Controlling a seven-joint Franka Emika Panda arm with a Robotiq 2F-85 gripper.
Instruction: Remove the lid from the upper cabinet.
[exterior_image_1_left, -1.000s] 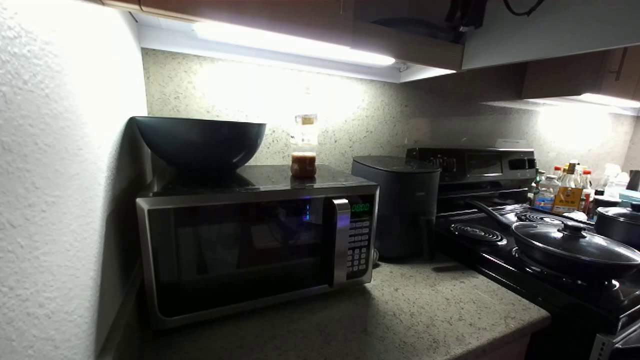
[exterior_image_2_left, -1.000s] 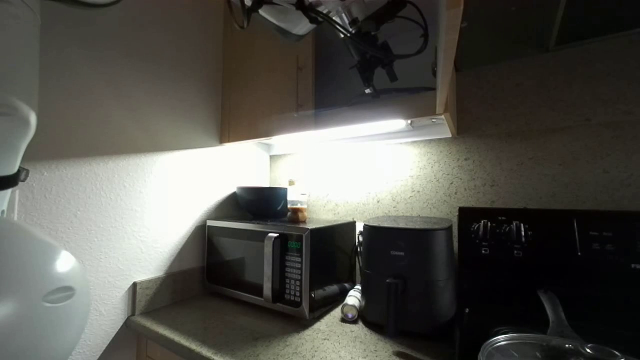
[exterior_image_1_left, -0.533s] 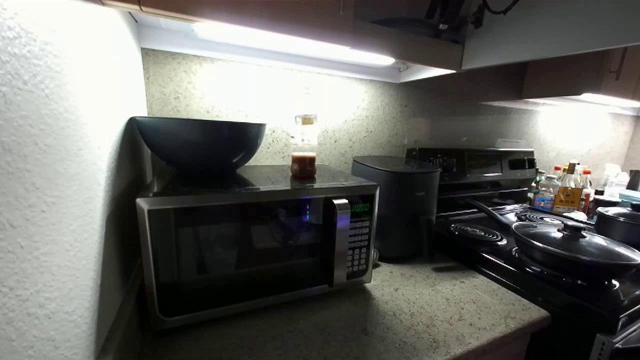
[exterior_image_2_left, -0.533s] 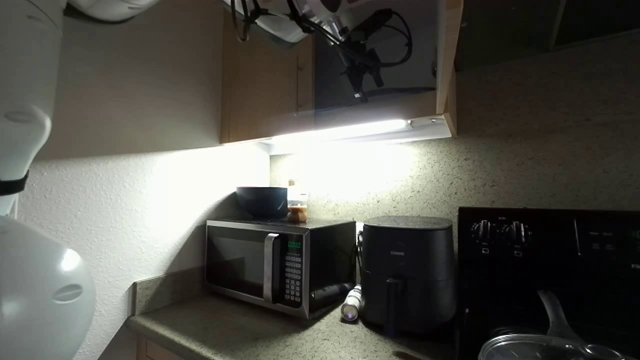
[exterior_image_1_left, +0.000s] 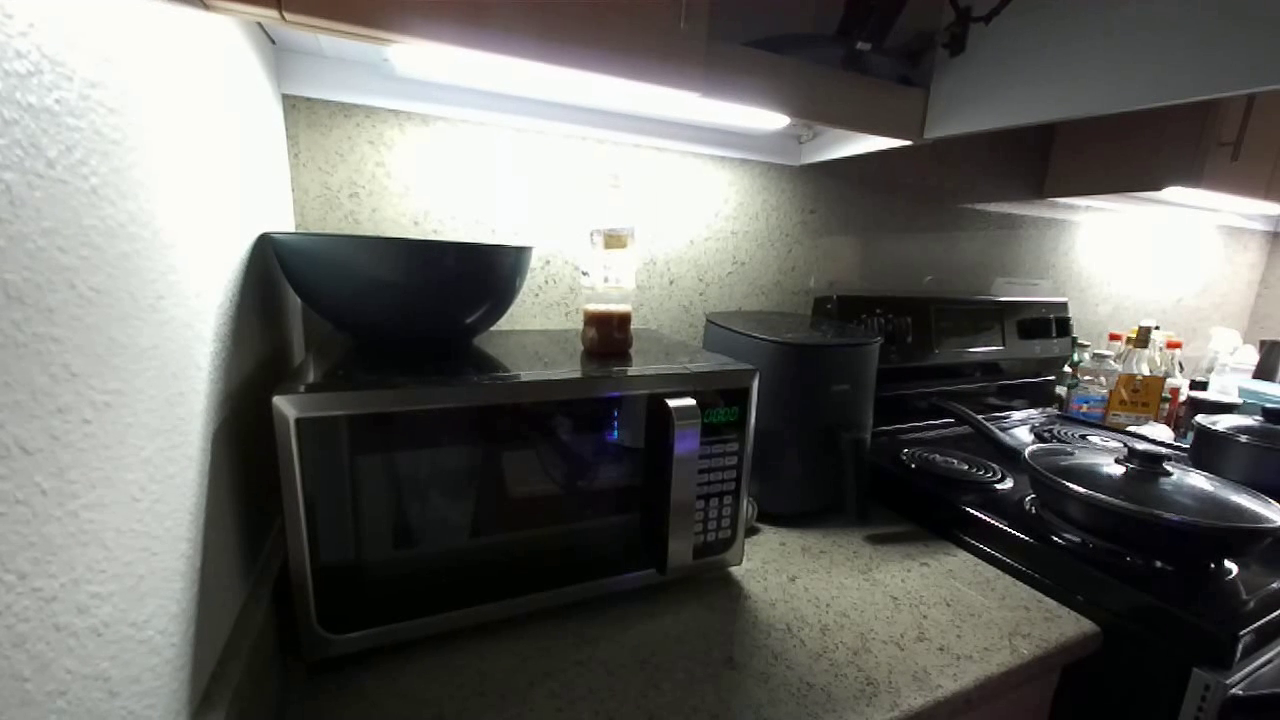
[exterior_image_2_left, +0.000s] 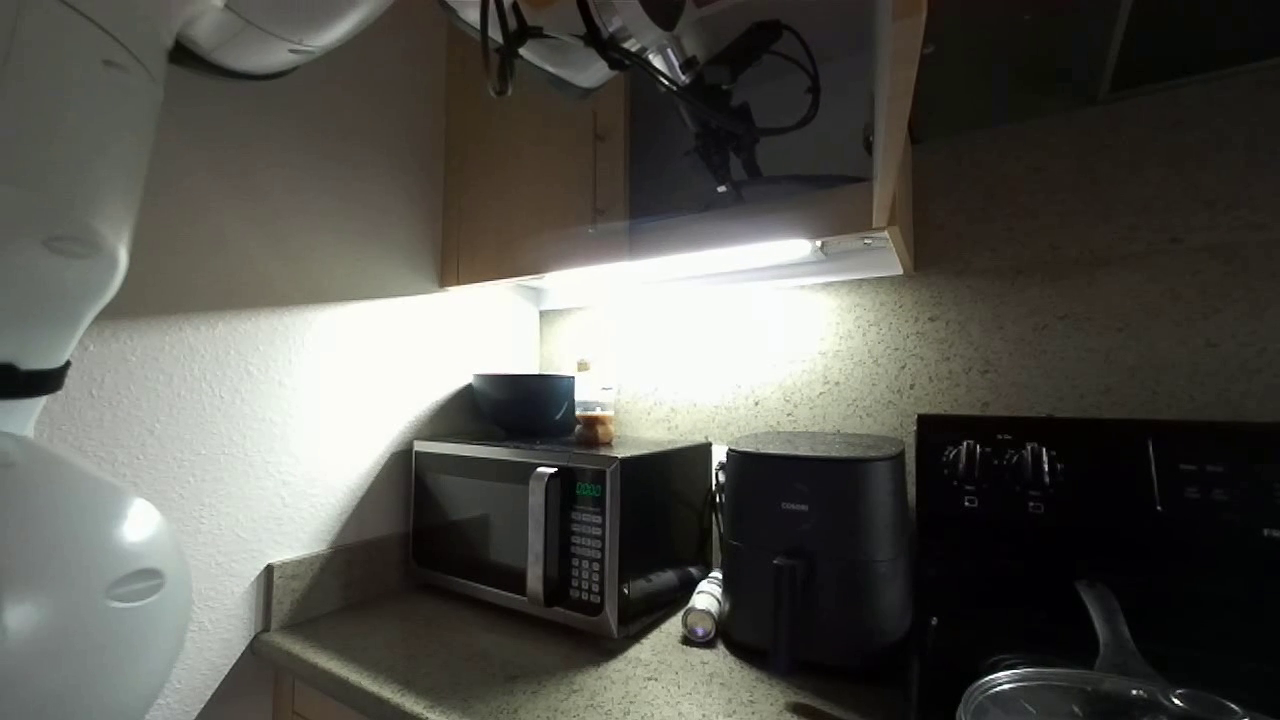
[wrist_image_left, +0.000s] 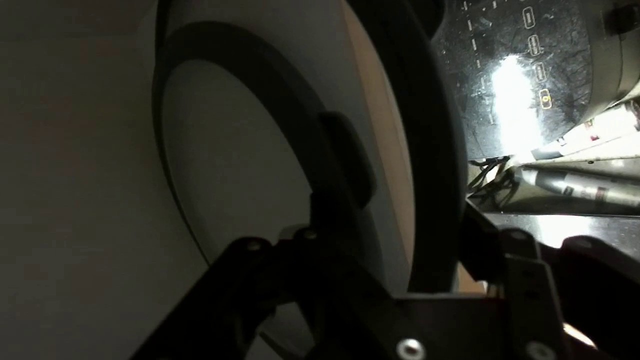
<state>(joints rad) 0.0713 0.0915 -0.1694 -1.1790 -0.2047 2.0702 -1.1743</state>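
Observation:
The upper cabinet (exterior_image_2_left: 535, 180) (exterior_image_1_left: 850, 100) is open on its right part. The lid (exterior_image_2_left: 810, 182) lies low and flat there, a thin dark edge, also in an exterior view (exterior_image_1_left: 800, 44). My gripper (exterior_image_2_left: 737, 180) points down at the lid's left end; it is partly cut off in an exterior view (exterior_image_1_left: 868, 32). In the wrist view my gripper (wrist_image_left: 392, 207) is open, with a thick dark curved rim (wrist_image_left: 440, 150) between its fingers, close to the right finger. Left of it is a dark ring (wrist_image_left: 280, 85) with a grey centre; I cannot tell if both belong to the lid.
The open cabinet door (exterior_image_2_left: 895, 110) stands to the right of the gripper. Below are a microwave (exterior_image_2_left: 500, 520) with a dark bowl (exterior_image_2_left: 522, 403) and a bottle (exterior_image_2_left: 595, 425) on top, and a black air fryer (exterior_image_2_left: 820, 540). A covered pan (exterior_image_1_left: 1150, 490) sits on the stove.
My gripper has moved a little left in both exterior views and sits at about the same height against the lid's end. The arm links have shifted right and down in an exterior view. The lid looks unmoved.

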